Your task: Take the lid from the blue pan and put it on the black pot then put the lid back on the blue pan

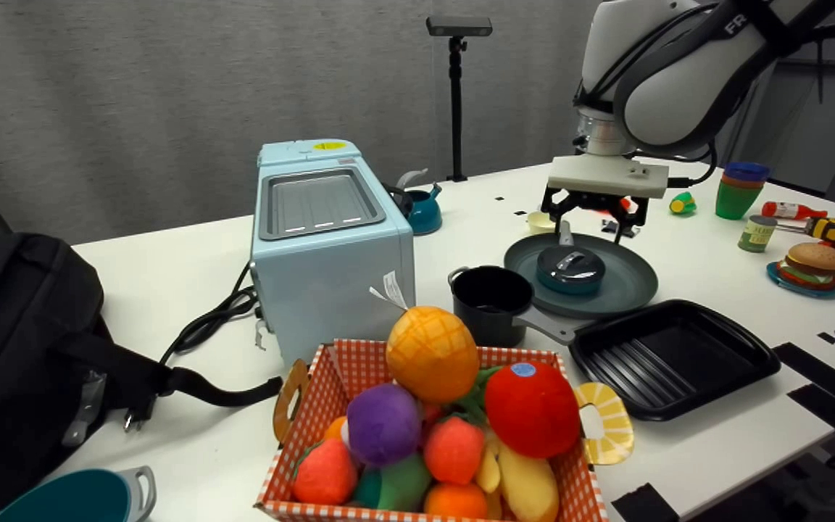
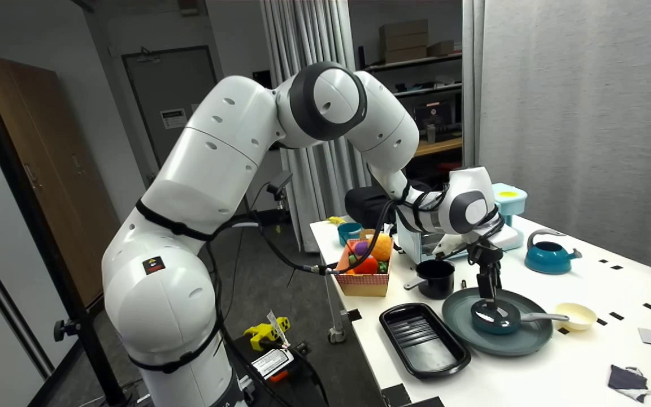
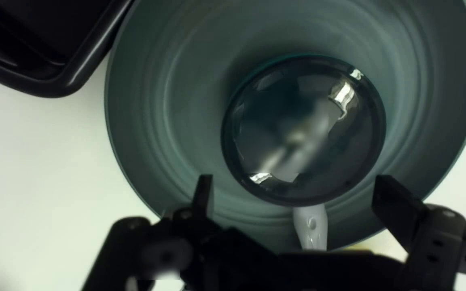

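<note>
The dark-grey glossy lid (image 1: 570,261) sits on a small teal blue pan (image 2: 492,327) with a grey handle (image 2: 546,317). That pan stands inside a wide shallow grey-green pan (image 2: 529,339). In the wrist view the lid (image 3: 350,161) is centred, its middle blurred by a pale streak. The black pot (image 1: 490,312) stands uncovered beside the wide pan; it also shows in an exterior view (image 2: 437,280). My gripper (image 3: 293,178) is open and empty, its fingers apart above the wide pan on the lid's handle side. Whether a fingertip touches the lid I cannot tell.
A black ribbed grill pan (image 2: 424,339) lies close beside the wide pan. A checked basket (image 1: 359,355) of toy fruit and a light-blue oven (image 1: 334,283) stand near the black pot. A cream bowl (image 2: 577,316) and a teal kettle (image 2: 548,260) are behind.
</note>
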Robot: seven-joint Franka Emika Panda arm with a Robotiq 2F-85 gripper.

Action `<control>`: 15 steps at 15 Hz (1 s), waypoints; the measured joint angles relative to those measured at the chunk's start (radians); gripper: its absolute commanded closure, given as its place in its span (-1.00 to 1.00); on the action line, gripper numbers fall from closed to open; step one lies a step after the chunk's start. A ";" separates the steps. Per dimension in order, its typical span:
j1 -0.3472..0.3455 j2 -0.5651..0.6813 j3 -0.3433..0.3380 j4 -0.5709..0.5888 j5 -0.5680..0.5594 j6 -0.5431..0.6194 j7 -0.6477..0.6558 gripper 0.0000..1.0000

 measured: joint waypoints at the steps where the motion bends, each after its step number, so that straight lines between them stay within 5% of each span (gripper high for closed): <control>1: 0.007 0.009 0.000 0.004 0.000 0.000 0.003 -1.00; 12: 0.040 0.100 -0.014 0.080 0.000 0.002 0.031 -1.00; 13: 0.040 0.106 -0.016 0.086 0.000 0.002 0.031 -0.91; 15: 0.040 0.117 -0.021 0.098 0.000 0.002 0.031 -0.43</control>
